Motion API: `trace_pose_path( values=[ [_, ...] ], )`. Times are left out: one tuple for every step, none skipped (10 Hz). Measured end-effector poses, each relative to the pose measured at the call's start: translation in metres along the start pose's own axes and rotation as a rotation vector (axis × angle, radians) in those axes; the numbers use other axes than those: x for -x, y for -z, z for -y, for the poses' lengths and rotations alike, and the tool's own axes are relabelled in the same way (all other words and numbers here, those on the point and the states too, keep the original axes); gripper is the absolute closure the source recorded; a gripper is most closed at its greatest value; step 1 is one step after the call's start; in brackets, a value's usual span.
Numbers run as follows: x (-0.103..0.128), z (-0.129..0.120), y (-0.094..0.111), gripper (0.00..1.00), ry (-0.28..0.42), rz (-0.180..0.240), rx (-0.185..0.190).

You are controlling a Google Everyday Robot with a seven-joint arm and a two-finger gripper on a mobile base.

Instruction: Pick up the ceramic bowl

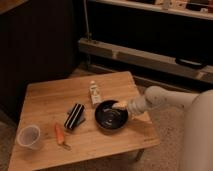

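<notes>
Ceramic bowl (110, 119): glossy black and shallow, sitting upright on the right half of the wooden surface (45, 100), not far from its right edge.

Gripper (120, 105): down at the bowl's far right rim, its pale tip over or on the lip; the white arm (160, 97) reaches in from the right.

Grip: from where I stand I cannot tell whether it is spread or closed on the rim.

Step in hand: I'd say it is taking hold of the rim; the bowl looks flat on the wood, not yet raised.

Doing it well: seat the thin rim deep in the gripper before closing, since glazed ceramic is likely slippery. Then lift straight up and slowly (a bowl held by one edge will want to droop on the far side).

Watch for: the small white bottle (94, 94) stands just beside the bowl's back left edge, so any sideways drag could topple it.

Other things: a black striped packet (75, 116) lies near the bowl's left side, an orange carrot-like item (59, 134) beyond that, and a translucent plastic cup (29, 136) well apart at the front left corner.

Writing and brands: none I can read; the bottle's label is only a pale smear.
</notes>
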Motion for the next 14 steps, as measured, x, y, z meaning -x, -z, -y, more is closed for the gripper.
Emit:
trace_pose_path(
  values=[
    [0.000,0.000,0.000,0.24,0.000,0.000,0.000],
    [0.000,0.000,0.001,0.26,0.001,0.000,0.000],
    [0.000,-0.001,0.001,0.34,0.002,0.000,0.000],
    [0.000,0.002,0.001,0.44,0.008,0.001,-0.007],
    [0.000,0.003,0.001,0.52,0.007,0.000,-0.007],
    [0.000,0.004,-0.003,0.57,0.001,-0.004,-0.014],
    [0.000,0.006,-0.009,0.58,-0.005,-0.009,-0.024],
    [-0.001,0.007,-0.017,0.58,-0.007,-0.016,-0.033],
    [-0.001,0.011,-0.018,0.58,-0.014,-0.015,-0.045],
    [-0.001,0.011,-0.018,0.58,-0.017,-0.016,-0.051],
    [-0.001,0.011,-0.019,0.58,-0.019,-0.017,-0.057],
    [0.000,0.012,-0.019,0.58,-0.023,-0.018,-0.062],
    [0.000,0.012,-0.020,0.58,-0.025,-0.019,-0.067],
    [0.000,0.013,-0.020,0.58,-0.024,-0.019,-0.068]
  ],
)
